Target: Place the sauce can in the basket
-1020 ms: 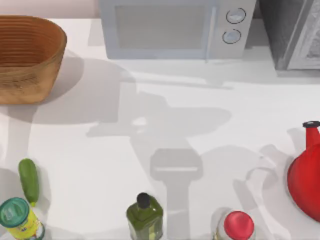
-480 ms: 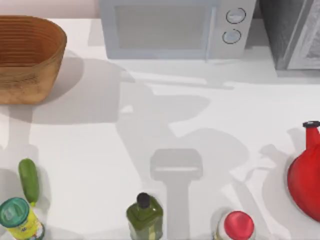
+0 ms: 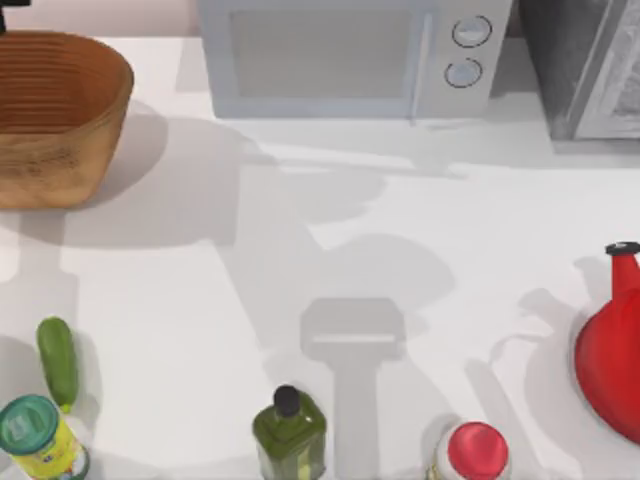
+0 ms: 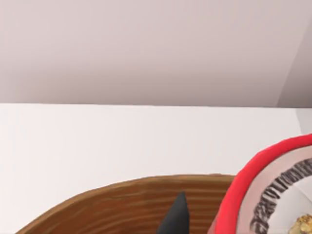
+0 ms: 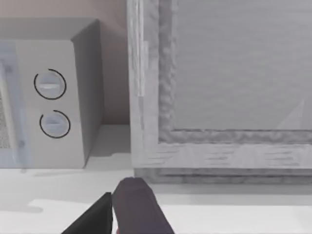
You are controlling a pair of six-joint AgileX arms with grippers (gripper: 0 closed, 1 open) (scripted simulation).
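The left gripper point(image 4: 195, 222) hangs above the basket point(image 3: 55, 115) at the table's far left corner, clamped on the sauce can point(image 4: 268, 195) — the left wrist view catches the can's red rim and pale, printed top close against the lens, with one dark fingertip point(image 4: 175, 219) beside it and the basket's ribbed brown wall point(image 4: 122, 204) curving just underneath. From above, a sliver of dark arm point(image 3: 12, 12) shows at the upper left edge, right over the basket's back rim.

The right gripper point(image 5: 122, 214) sits near the back right of the table, its dark fingers facing a grey cabinet point(image 5: 219, 87) and the dial side of the microwave point(image 3: 350, 55); whether those fingers are parted or closed cannot be told.

Along the near edge of the white table point(image 3: 400, 220) stand a teal-lidded can point(image 3: 35, 435), a green cucumber point(image 3: 57, 360) just behind it, an olive-oil bottle point(image 3: 288, 432) and a red-capped jar point(image 3: 476, 452) — a red jug point(image 3: 612, 345) sits at the right edge.
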